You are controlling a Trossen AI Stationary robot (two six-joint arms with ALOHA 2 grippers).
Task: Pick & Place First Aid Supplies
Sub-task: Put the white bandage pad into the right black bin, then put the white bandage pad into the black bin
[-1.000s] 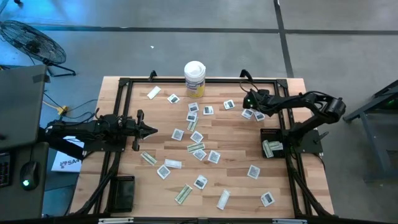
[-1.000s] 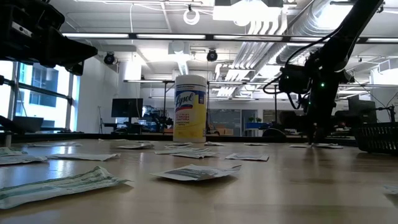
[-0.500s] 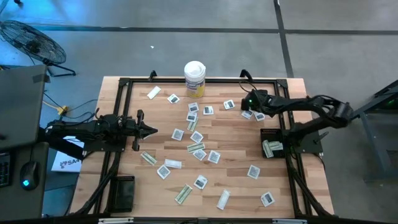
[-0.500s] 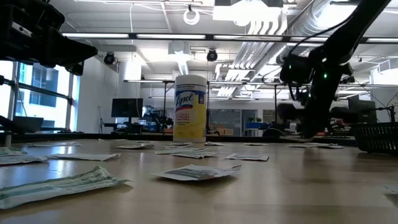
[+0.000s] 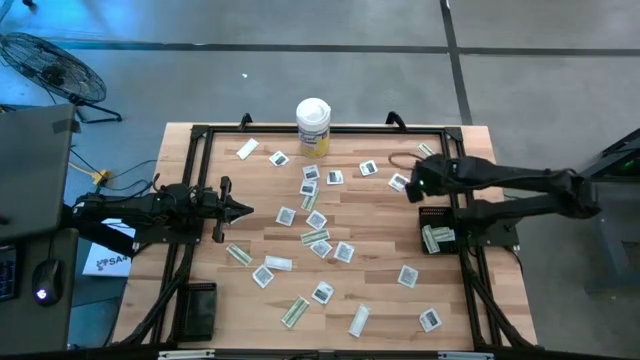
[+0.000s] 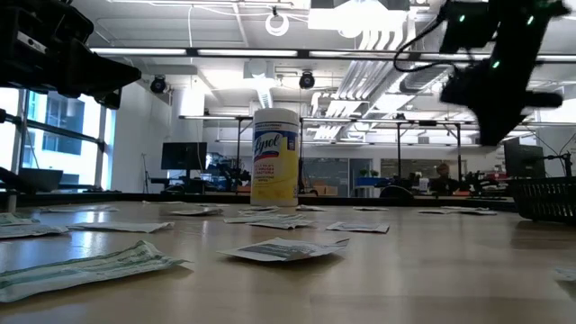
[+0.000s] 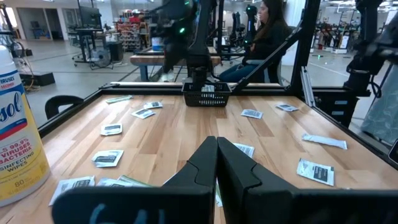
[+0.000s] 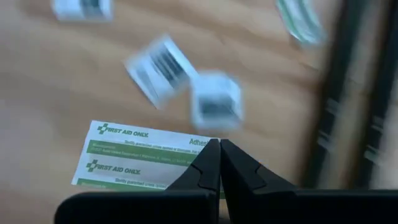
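High view: the right gripper (image 5: 412, 187) hangs above the far right part of the table (image 5: 380, 225), near the black basket (image 5: 437, 232) at the right edge. Right wrist view: its two fingers (image 8: 207, 167) are pressed together and pinch the edge of a flat white-and-green packet (image 8: 140, 162) printed "First Aid Only"; two square white sachets (image 8: 214, 102) lie blurred on the wood beyond. The basket already holds a few pale wrappers (image 5: 435, 238).

Left gripper (image 5: 243, 209) rests over the left edge of the table, pointing inward. Left wrist view: its fingers (image 7: 205, 163) are pressed together with nothing between them.

The remaining first aid packets (image 5: 316, 236) lie scattered flat over the middle of the table and toward the near edge, with a few near the far edge: square white sachets with dark centre marks and narrow oblong white or pale-green wrappers.

A white canister with a yellow label (image 5: 313, 126) stands upright at the middle of the far edge. Low view: it stands behind the nearest sachet (image 6: 283, 249), and the right arm shows blurred, raised clear of the table top.

Left wrist view: a person (image 7: 264, 37) sits beyond the table.
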